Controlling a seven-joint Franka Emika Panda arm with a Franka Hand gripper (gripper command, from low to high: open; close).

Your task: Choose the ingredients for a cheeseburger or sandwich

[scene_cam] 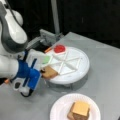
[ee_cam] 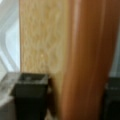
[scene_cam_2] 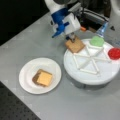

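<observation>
Wrist view: a tan-brown toast square (ee_cam: pixel 57 50) fills most of the frame, standing between two dark fingers (ee_cam: pixel 30 95), one at bottom left and one at the bottom right edge; a strip of white tray shows at the left.
Gripper: in both front views the gripper (scene_cam: pixel 43 72) (scene_cam_2: pixel 72 38) sits at the edge of the divided tray, clenched on the toast square (scene_cam: pixel 50 72) (scene_cam_2: pixel 75 45).
Toast position: the held square is over the tray's rim, tilted slightly, at the tray's near-left side in a front view (scene_cam: pixel 50 72).
Divided tray: round and white, with raised ribs making wedge compartments (scene_cam: pixel 75 67) (scene_cam_2: pixel 100 72).
Green lettuce (scene_cam_2: pixel 97 40): lies in a wedge beside the gripper (scene_cam: pixel 46 59).
Red disc: lies in a wedge at the tray's rim (scene_cam: pixel 59 48) (scene_cam_2: pixel 114 53).
Paper plate: white and round, on the grey table near the tray but apart from it (scene_cam: pixel 60 107) (scene_cam_2: pixel 26 75).
Stack on plate: a yellow cheese square (scene_cam: pixel 80 108) (scene_cam_2: pixel 44 78) lies on top of brown pieces, whose edges show beneath it.
Table: grey surface (scene_cam: pixel 105 57) (scene_cam_2: pixel 30 37).
</observation>
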